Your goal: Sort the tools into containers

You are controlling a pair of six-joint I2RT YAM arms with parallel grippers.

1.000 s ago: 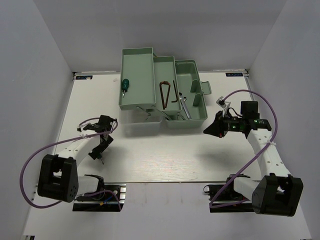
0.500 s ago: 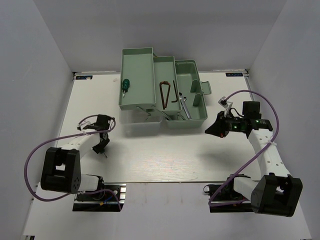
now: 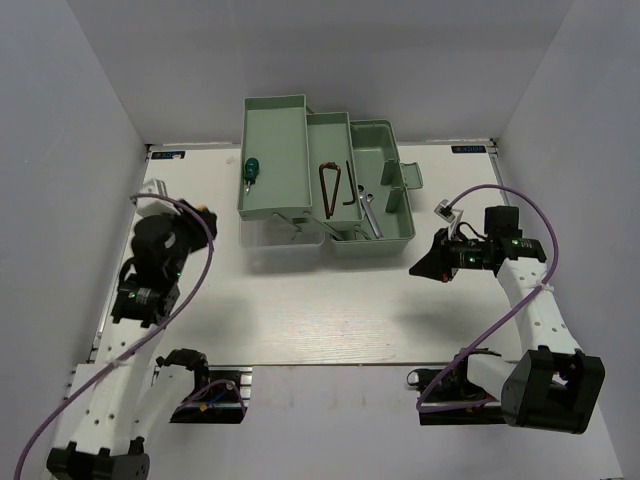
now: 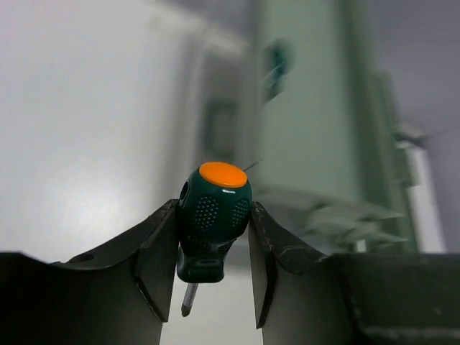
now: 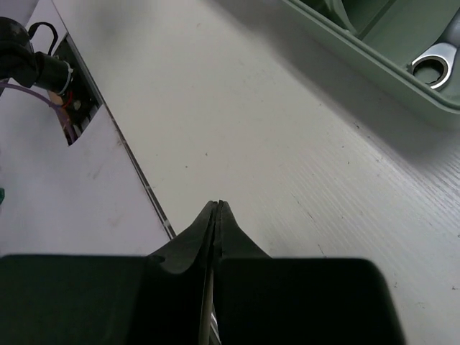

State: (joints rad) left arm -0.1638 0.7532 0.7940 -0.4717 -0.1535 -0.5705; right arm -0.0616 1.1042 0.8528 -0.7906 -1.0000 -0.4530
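Green-handled screwdriver point(image 4: 214, 208): clamped right between the fingers of the left claw point(image 4: 213, 237), orange cap facing the wrist camera, thin shaft showing in the gap between the fingers.
Left claw: jaws narrowed onto the handle, one finger pressing each side, and it's a firm squeeze!
Ahead of the left claw: the mint toolbox point(image 3: 395, 240), blurred, ahead and off to the right.
Second screwdriver point(image 3: 250, 168): lying in the toolbox's left tray point(image 3: 280, 130), far in front of the left claw.
Hex keys point(image 3: 330, 185): in the middle tray, well away from both claws.
Wrench point(image 5: 431, 61): ring end showing in the toolbox's right compartment, ahead and to the right of the right claw.
Right claw point(image 5: 216, 208): fingers pressed flat together, gripping nothing, hanging over bare white table point(image 3: 330, 300) just beside the toolbox's right end.
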